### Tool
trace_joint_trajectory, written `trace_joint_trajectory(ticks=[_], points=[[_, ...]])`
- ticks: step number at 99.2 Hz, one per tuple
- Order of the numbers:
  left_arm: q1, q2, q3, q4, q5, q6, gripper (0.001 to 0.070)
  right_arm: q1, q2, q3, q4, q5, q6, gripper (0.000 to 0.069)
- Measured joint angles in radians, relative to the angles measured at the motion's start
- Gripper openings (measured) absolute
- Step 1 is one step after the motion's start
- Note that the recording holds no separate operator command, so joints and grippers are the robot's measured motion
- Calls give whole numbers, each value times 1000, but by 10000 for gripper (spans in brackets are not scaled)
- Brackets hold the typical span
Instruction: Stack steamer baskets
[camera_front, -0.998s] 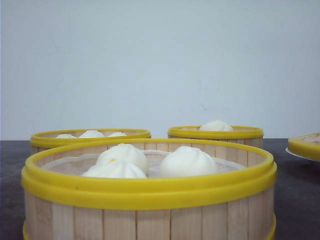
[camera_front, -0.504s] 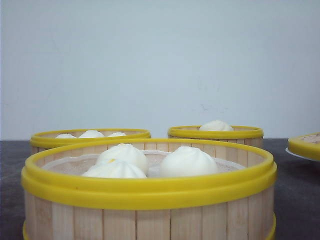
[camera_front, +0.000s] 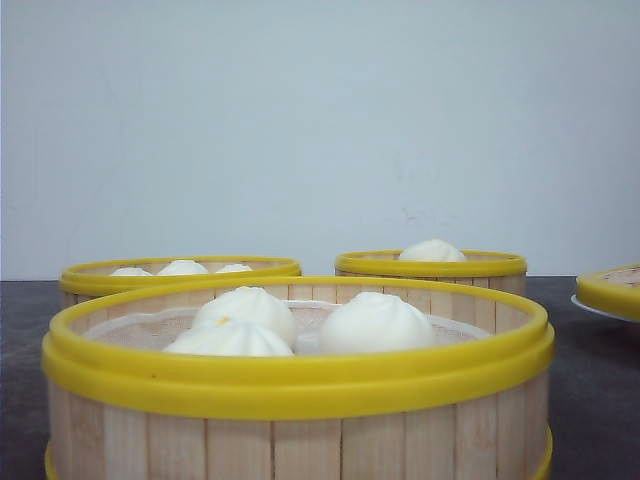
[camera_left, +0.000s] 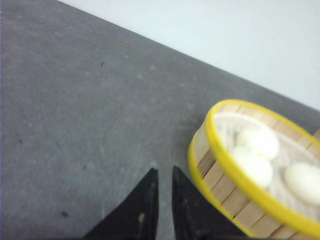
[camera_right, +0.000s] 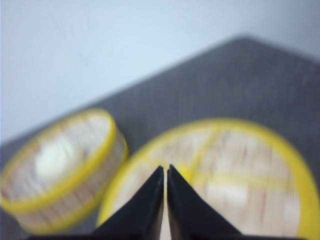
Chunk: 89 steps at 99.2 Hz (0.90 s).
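Three steamer baskets holding white buns show in the front view: a near one (camera_front: 300, 430), one at the back left (camera_front: 180, 272) and one at the back right (camera_front: 430, 266). A fourth basket (camera_front: 612, 290) peeks in at the right edge. Neither gripper shows there. My left gripper (camera_left: 163, 170) hangs over bare table beside a basket with three buns (camera_left: 220, 175), its fingers a narrow gap apart with nothing between them. My right gripper (camera_right: 166, 167) is shut over a bun-less basket with yellow cross bars (camera_right: 250, 165); a basket with one bun (camera_right: 75, 170) stands beside it.
The table top (camera_left: 75, 100) is dark grey, with a pale wall behind it. The basket at the right edge of the front view rests on a white plate (camera_front: 590, 308). Both wrist views are blurred.
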<state>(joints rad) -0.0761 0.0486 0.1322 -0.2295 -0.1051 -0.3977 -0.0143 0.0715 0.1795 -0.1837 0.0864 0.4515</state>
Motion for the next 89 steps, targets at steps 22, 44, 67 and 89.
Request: trace_joint_trajectory(ticks=[22, 44, 67, 89], points=[[0, 227, 314, -3, -1, 22, 22, 0, 274, 296, -1, -2, -63, 7], [0, 479, 562, -95, 0, 97, 70, 1, 545, 572, -131, -134, -187, 10], [-1, 630, 598, -97, 22, 156, 384, 45, 655, 662, -151, -197, -213, 313], [-27, 793, 621, -128, 85, 175, 395, 88, 664, 663, -157, -200, -216, 354]])
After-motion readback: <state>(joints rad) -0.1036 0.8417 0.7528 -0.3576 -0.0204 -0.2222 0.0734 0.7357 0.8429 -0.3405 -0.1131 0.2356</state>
